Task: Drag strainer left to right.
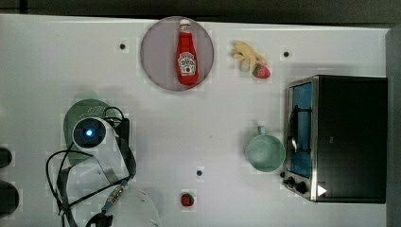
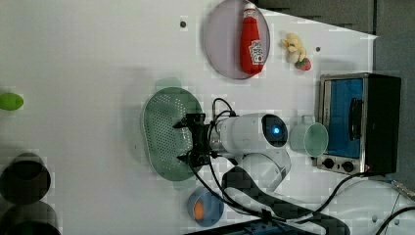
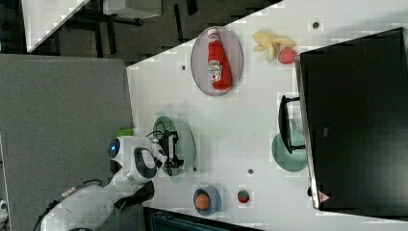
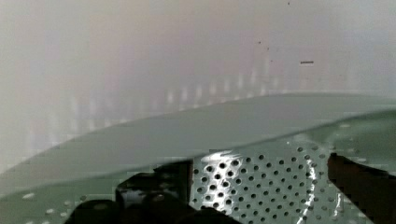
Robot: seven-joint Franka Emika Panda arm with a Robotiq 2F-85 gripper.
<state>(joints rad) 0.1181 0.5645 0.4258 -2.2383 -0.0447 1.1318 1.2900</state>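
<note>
While end effector (image 2: 188,139) hangs spread wide inside pale mint-green oval perforated plastic strainer (image 2: 164,132), step: engagement. Next: hook wall, drag toward top view's right.

We take this for a robotics lab staged as a kitchen. A white counter (image 1: 227,132) with dark bolt holes (image 1: 123,46) carries a toaster oven (image 1: 338,138), a ketchup bottle (image 1: 187,53) on a plate (image 1: 156,54), and toy fruit (image 1: 187,199). A cabled robot arm (image 2: 254,134) reaches over it, and grey partition panels (image 3: 62,110) stand beside it.
</note>
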